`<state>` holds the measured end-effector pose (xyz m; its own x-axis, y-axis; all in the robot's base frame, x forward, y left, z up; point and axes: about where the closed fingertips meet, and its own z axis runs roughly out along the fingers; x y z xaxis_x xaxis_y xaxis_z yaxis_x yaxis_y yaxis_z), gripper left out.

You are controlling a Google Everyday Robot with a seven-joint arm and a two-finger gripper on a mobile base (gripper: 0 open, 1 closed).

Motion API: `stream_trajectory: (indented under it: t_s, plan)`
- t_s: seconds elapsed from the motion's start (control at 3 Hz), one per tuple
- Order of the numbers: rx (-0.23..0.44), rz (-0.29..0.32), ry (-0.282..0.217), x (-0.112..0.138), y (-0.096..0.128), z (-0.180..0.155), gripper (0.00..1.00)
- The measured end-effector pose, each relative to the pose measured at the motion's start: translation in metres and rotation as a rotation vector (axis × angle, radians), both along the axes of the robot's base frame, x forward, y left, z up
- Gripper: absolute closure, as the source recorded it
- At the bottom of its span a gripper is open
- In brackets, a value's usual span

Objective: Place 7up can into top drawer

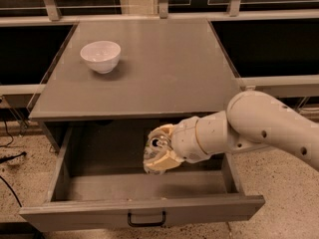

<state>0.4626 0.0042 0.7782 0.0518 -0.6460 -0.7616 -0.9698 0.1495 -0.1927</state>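
Top drawer (pixel 209 205) stands open, its handle (pixel 146 219) nearest. Over the drawer floor, towards the front, the hand (pixel 155 153) is clamped on the 7up can (pixel 151 148), which appears tilted and not yet set down. This looks like the placing step; the next move probably calls for lowering, then release. Beyond, a white bowl (pixel 100 56) sits on the worktop (pixel 164 68).

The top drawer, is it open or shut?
Open: the top drawer is pulled out, its floor visible. The gripper, shut on the 7up can, is over it.
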Motion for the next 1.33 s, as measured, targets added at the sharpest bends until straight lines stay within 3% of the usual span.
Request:
stream_trajectory:
  t_s: [0.67,1.33]
  plan:
    - [0.002,0.050,-0.019,0.001,0.007,-0.010,1.00]
    - [-0.026,0.085,-0.029,0.007,0.009,-0.040,1.00]
